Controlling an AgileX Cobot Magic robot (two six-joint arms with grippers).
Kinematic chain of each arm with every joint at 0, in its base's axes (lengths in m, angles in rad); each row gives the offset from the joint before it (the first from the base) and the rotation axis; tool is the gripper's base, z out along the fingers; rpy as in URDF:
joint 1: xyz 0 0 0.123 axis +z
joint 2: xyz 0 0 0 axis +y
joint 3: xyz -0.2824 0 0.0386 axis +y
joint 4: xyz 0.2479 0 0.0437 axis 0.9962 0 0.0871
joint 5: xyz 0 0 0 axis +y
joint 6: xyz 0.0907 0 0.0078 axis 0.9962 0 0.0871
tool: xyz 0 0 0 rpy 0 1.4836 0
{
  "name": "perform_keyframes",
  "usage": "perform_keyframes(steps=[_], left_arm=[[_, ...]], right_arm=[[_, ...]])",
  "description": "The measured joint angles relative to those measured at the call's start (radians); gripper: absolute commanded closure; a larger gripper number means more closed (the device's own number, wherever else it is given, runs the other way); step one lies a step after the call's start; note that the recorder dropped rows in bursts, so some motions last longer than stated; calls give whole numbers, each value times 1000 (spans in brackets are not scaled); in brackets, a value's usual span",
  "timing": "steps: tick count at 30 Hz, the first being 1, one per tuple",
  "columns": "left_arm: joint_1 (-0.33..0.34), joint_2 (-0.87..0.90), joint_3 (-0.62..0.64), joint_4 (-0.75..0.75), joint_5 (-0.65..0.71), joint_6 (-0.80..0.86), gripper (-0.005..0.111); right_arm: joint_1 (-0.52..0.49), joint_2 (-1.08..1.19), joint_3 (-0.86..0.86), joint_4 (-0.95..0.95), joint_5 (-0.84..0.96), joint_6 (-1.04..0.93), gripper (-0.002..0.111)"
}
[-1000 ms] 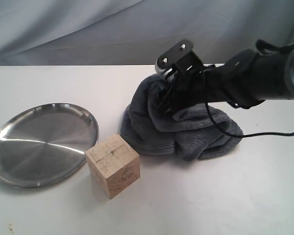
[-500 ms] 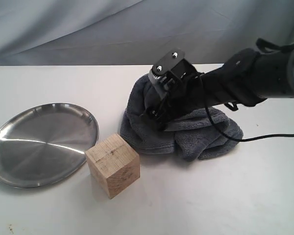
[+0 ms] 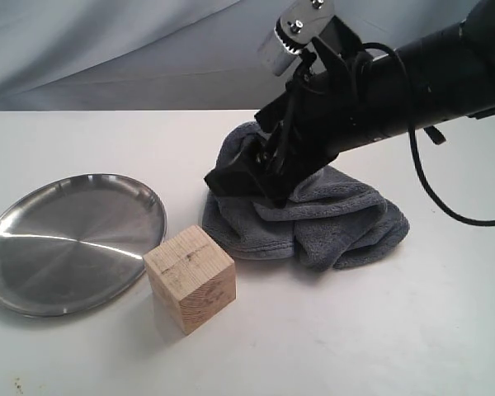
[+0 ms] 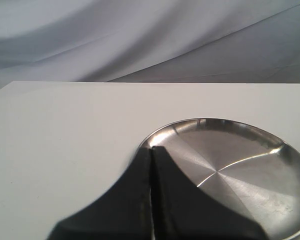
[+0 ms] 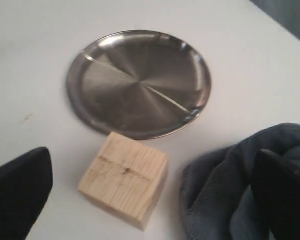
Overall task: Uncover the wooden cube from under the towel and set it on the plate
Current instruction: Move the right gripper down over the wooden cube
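Note:
The wooden cube (image 3: 190, 279) stands uncovered on the white table, just right of the silver plate (image 3: 66, 243) and apart from it. The grey-blue towel (image 3: 338, 219) lies crumpled in a heap behind and right of the cube. My right gripper (image 3: 249, 180) hangs open above the towel's left edge, holding nothing. In the right wrist view its wide-spread fingers (image 5: 20, 192) frame the cube (image 5: 125, 177), with the towel (image 5: 222, 185) beside it and the plate (image 5: 140, 82) beyond. My left gripper (image 4: 151, 150) is shut and empty, its tips well above the table; it is outside the exterior view.
A grey cloth backdrop (image 3: 148, 49) hangs behind the table. The right arm's black cable (image 3: 445, 210) loops down over the table at the right. Bare white tabletop (image 3: 355, 330) lies in front of the cube and towel.
My right gripper has lifted out of the towel's folds, risen and shifted left, and its jaws now stand wide apart. The towel stays heaped; cube and plate have not moved.

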Motion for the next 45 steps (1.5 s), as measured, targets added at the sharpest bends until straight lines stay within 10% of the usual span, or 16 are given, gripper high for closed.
perform_keyframes(steps=[11,20,45], left_arm=[[0,0,0,0,0,0,107],[0,0,0,0,0,0,107],[0,0,0,0,0,0,107]], right_arm=[[120,3,49,-107,-23,49,108],[291,4,50,-175,-209,195,108],[349,282,56,-321,-600,419,108]])
